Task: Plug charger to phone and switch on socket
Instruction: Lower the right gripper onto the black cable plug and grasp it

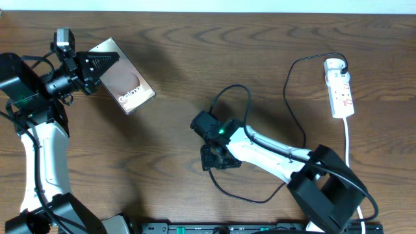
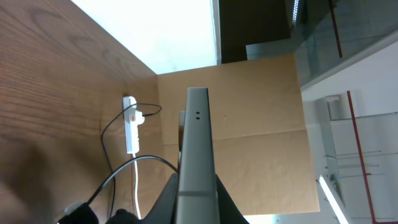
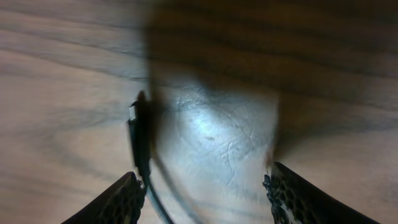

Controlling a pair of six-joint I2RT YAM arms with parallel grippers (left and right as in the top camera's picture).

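Observation:
My left gripper (image 1: 97,65) is shut on one end of the phone (image 1: 126,84), a brown-grey slab with white lettering, tilted up off the table at the far left. In the left wrist view the phone's edge (image 2: 198,143) stands between my fingers (image 2: 196,198). My right gripper (image 1: 220,158) is open and low over the table's middle. The charger cable (image 1: 296,107) runs from the socket (image 1: 340,87), a white power strip at the far right, and loops to it. The charger's plug tip (image 3: 138,127) lies on the wood just inside the left finger of my right gripper (image 3: 202,193).
The power strip's white cord (image 1: 348,140) runs toward the front right edge. A brown cardboard sheet (image 2: 261,124) shows beyond the table in the left wrist view, along with the strip (image 2: 131,124).

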